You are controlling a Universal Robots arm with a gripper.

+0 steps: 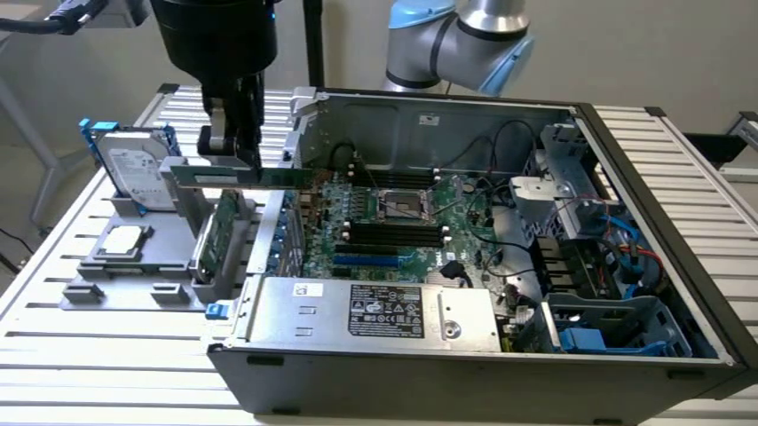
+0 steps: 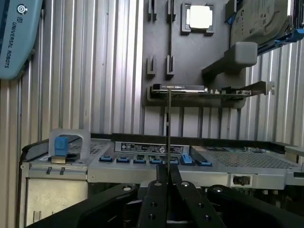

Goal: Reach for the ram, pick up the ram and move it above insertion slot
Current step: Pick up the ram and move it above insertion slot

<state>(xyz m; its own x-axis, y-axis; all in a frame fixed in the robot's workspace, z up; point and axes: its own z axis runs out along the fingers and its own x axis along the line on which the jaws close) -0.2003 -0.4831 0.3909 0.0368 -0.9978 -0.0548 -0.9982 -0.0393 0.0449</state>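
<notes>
Holding the ram [image 1: 270,177] edge-on, the gripper [image 2: 168,179] has its jaws pinching the thin board, which in the wrist view appears as a vertical line rising from between the fingertips. In the exterior view the ram hangs level under the gripper [image 1: 243,158], at about 10 o'clock from the case [image 1: 498,266], just over the case's left wall and above the grey holder [image 1: 142,240], clear of it. The drive [image 1: 133,173] and a broader card [image 1: 219,232] stand in that holder.

Risks, as judged: the grip sits near the middle of the ram, but the free ends could sag or twist; a low carry could clip the case wall or cables [image 1: 474,213]; a skewed board would miss the slots [image 1: 397,232].

Hidden or unclear: the contact patch of the jaws, the ram's notch and chips, and which slot is free.
</notes>
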